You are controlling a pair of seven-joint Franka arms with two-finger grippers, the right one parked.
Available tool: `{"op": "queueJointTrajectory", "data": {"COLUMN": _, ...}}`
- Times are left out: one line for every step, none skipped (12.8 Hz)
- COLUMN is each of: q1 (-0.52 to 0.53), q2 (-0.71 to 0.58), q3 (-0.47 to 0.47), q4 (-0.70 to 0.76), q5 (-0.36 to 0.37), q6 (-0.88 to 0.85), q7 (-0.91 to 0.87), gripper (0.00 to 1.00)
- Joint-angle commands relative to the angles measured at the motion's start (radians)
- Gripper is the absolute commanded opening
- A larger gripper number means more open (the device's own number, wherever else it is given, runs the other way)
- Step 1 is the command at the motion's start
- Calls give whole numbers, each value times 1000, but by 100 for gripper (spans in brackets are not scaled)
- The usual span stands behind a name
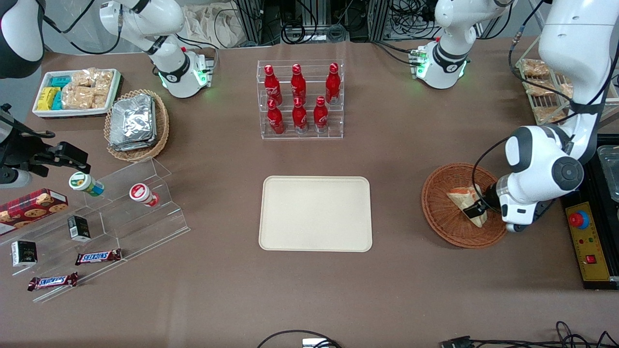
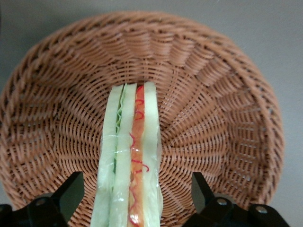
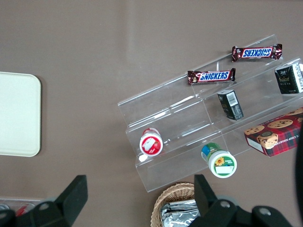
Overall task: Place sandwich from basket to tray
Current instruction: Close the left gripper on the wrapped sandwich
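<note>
Right now the triangular white-bread sandwich (image 2: pixel 128 161) with orange-red filling lies in the round reddish-brown wicker basket (image 1: pixel 442 212). Gripper (image 2: pixel 135 198) low over it, fingers (image 2: pixel 71 191) spread either side, not touching. Cream rectangular plastic tray (image 1: pixel 316 212) sits well apart from the basket, bare brown tabletop (image 1: pixel 396 193) between them.

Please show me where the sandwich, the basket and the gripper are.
sandwich (image 2: pixel 128 161), left wrist view: bread edge.
basket (image 1: pixel 437 205), front view: woven wall.
gripper (image 2: pixel 137 194), left wrist view: between its open fingers, straddling the sandwich.

Brown table (image 1: pixel 217 290): tray (image 1: pixel 316 212), basket (image 1: pixel 442 212), bottle rack (image 1: pixel 301 99), acrylic steps (image 1: pixel 145 212); pincer (image 1: pixel 476 209) in basket.
</note>
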Motion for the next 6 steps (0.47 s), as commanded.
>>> {"op": "queueJointTrajectory", "data": {"q1": 1, "q2": 7, "q3": -3, "q4": 0, "q5": 4, "q6": 6, "q7": -33, "gripper": 38}}
{"op": "queueJointTrajectory", "data": {"q1": -1, "q2": 7, "q3": -3, "q4": -2, "q5": 7, "q6": 4, "q7": -39, "gripper": 0}}
{"op": "queueJointTrajectory", "data": {"q1": -1, "q2": 0, "q3": -3, "q4": 5, "q5": 6, "q6": 1, "q7": -41, "gripper": 0}}
{"op": "queueJointTrajectory", "data": {"q1": -1, "q2": -8, "q3": -3, "q4": 20, "q5": 6, "q6": -11, "q7": -42, "gripper": 0}}
{"op": "queueJointTrajectory", "data": {"q1": -1, "q2": -12, "q3": -3, "q4": 69, "q5": 9, "q6": -55, "q7": -38, "gripper": 0}}
{"op": "queueJointTrajectory", "data": {"q1": -2, "q2": -12, "q3": -5, "q4": 128, "q5": 13, "q6": -132, "q7": -33, "gripper": 0}}
